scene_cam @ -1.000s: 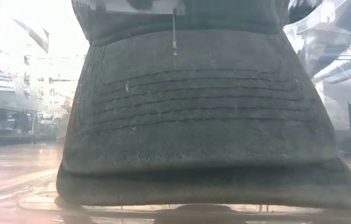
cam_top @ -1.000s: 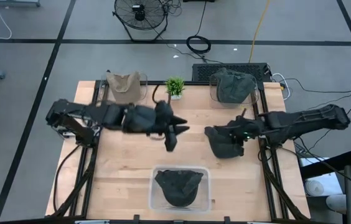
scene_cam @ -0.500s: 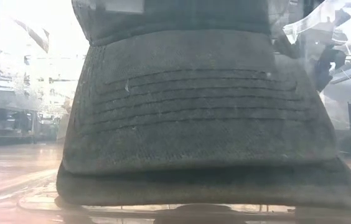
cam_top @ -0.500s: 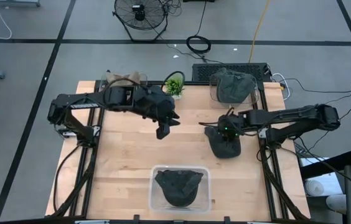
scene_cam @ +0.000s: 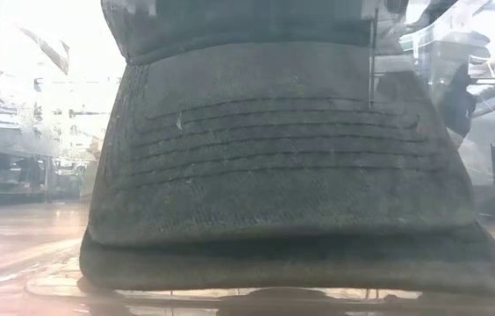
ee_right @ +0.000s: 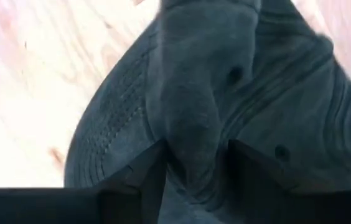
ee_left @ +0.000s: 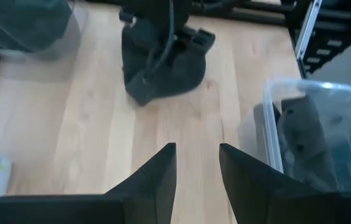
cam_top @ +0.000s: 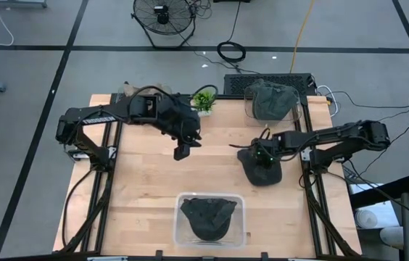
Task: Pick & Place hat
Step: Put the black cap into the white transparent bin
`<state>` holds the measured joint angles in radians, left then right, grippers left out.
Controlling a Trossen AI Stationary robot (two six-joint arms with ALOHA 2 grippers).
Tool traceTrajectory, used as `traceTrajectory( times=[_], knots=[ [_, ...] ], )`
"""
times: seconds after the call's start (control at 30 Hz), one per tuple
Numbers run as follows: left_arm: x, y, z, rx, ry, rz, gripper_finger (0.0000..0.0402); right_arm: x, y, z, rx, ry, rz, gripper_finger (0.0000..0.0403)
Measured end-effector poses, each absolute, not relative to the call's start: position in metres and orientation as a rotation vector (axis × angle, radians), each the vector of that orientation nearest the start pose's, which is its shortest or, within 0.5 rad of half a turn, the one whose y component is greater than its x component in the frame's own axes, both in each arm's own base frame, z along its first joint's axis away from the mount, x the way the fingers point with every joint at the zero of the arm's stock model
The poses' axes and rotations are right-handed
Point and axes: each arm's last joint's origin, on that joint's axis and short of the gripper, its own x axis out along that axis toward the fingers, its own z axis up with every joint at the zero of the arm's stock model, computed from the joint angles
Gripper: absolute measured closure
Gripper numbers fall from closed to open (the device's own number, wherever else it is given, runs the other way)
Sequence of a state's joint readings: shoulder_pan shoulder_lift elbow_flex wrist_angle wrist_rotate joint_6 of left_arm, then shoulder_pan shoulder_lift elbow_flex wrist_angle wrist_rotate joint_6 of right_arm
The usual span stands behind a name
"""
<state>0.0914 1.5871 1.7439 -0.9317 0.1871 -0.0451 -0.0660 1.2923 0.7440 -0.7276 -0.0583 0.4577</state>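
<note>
Your right gripper (cam_top: 264,156) straddles a fold of the hat (cam_top: 262,170) on the table – seemingly pinching it, not yet lifted. Left gripper (ee_left: 197,171) hangs parted, empty. Next – lift toward the bin (cam_top: 238,233).

The left arm is reaching in from the left of the high view, its gripper (cam_top: 180,151) hanging just left of centre with fingers parted around nothing. The right arm is stretching in from the right, its gripper (cam_top: 263,156) pointing down with a fold of dark fabric between its fingers.
</note>
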Motion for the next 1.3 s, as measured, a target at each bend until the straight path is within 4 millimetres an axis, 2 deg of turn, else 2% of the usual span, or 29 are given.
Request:
traceTrajectory(
  times=[0.17,0.37,0.5,0.67,0.83,1.13,1.23,1.3],
  knots=[
    [0.318,0.024,0.391,-0.169,0.867,-0.068,0.027,0.215,-0.012,0.186,0.614,1.213,-0.39,0.0281],
    [0.308,0.023,0.394,-0.178,0.905,-0.058,0.027,0.225,-0.009,0.191,0.751,1.079,-0.44,0.0386],
    [0.306,0.024,0.394,-0.147,0.909,-0.01,0.027,0.232,0.007,0.196,0.79,0.982,-0.467,0.039],
    [0.301,0.025,0.397,-0.151,0.908,0.031,0.0271,0.233,0.029,0.208,0.762,0.971,-0.491,0.0398],
    [0.289,0.024,0.408,-0.141,0.873,0.026,0.0271,0.239,0.049,0.248,0.651,0.916,-0.464,0.04],
    [0.27,0.034,0.425,-0.145,0.787,0.072,0.0271,0.252,0.054,0.358,0.429,0.651,-0.482,0.0402],
    [0.268,0.039,0.428,-0.159,0.761,0.093,0.0271,0.264,0.058,0.385,0.395,0.591,-0.433,0.0402],
    [0.263,0.041,0.432,-0.175,0.746,0.107,0.0271,0.275,0.062,0.394,0.369,0.586,-0.411,0.0402]
  ],
)
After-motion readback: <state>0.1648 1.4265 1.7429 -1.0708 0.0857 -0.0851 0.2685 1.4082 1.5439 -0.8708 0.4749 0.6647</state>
